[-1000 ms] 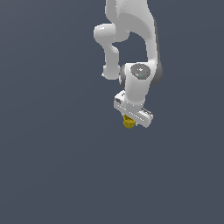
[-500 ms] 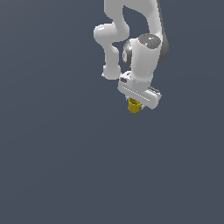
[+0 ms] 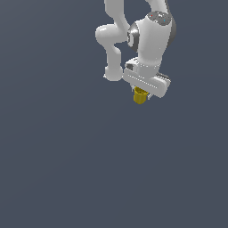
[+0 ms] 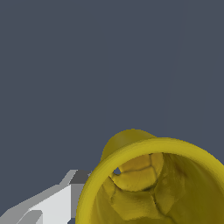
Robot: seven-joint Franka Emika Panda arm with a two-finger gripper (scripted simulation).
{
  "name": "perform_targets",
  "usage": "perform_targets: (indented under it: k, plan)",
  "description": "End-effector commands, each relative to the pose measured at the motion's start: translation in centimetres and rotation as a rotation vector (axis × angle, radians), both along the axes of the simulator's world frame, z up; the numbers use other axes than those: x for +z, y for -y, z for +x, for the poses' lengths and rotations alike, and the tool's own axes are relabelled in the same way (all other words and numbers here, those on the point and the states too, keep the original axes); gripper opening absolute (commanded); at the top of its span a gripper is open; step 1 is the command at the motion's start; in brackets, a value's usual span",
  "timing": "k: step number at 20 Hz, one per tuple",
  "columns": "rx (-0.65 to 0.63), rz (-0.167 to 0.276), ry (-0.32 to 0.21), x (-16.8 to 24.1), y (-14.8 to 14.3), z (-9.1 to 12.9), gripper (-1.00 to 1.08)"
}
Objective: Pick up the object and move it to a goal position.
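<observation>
From where I stand, the white arm (image 3: 149, 42) reaches down from above, and its gripper (image 3: 142, 94) is clamped around the small yellow cup (image 3: 140, 96), which hangs just under the wide hand bar with its lower half poking out. Up close at the wrist, the cup's hollow mouth (image 4: 157, 188) fills the corner of the picture, a pale finger (image 4: 48, 203) pressed against its outer wall, plain grey-blue background behind everything.
</observation>
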State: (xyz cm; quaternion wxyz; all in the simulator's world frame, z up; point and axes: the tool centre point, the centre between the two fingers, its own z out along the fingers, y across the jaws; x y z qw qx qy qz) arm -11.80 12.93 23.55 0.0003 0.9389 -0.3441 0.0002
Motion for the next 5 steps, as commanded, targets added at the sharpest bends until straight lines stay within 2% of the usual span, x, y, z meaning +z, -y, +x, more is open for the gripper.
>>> perform_targets:
  k: [1,5]
  plan:
    - [0.0,0.0,0.0,0.72,-0.19,-0.4,-1.0]
    - [0.0,0.0,0.0,1.1,-0.3,-0.61,-1.0]
